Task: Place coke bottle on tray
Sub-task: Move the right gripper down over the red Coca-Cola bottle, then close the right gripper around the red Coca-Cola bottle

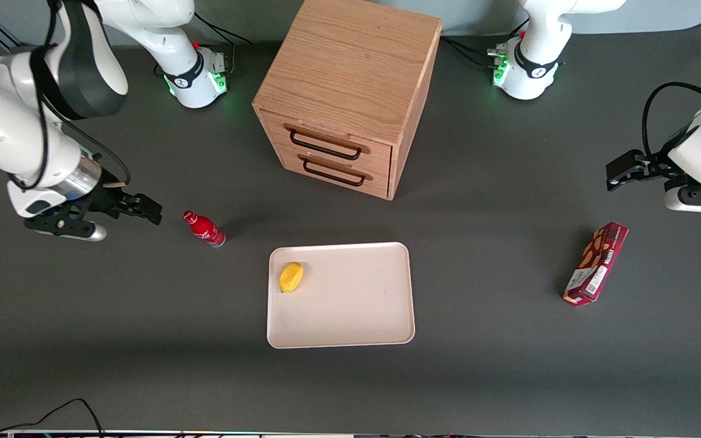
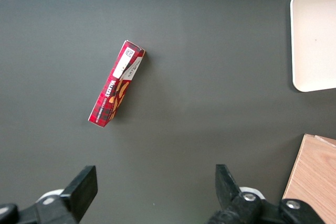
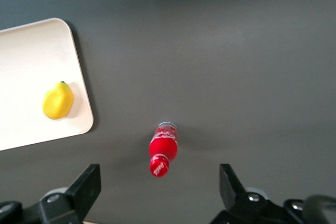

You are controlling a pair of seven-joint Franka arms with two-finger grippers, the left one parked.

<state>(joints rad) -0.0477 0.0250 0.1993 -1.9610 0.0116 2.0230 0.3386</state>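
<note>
Coke bottle [image 1: 204, 229] upright nr open end effector [image 1: 143, 208], apart.

Your gripper [image 1: 154, 212] hovers near the coke bottle [image 1: 204, 229], whose white lettering can't be read; the snack box [image 2: 116, 83] carries print and a white label, likewise illegible

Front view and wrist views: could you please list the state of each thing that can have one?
coke bottle: upright on the table, capped, off the tray, not held.
tray: flat on the table, holding only the lemon.
lemon: lying in a tray corner.
pincer: open, empty, beside the bottle, apart from it.
drawer cabinet: both drawers shut.
snack box: lying flat, closed, toward the parked arm's end.
</note>
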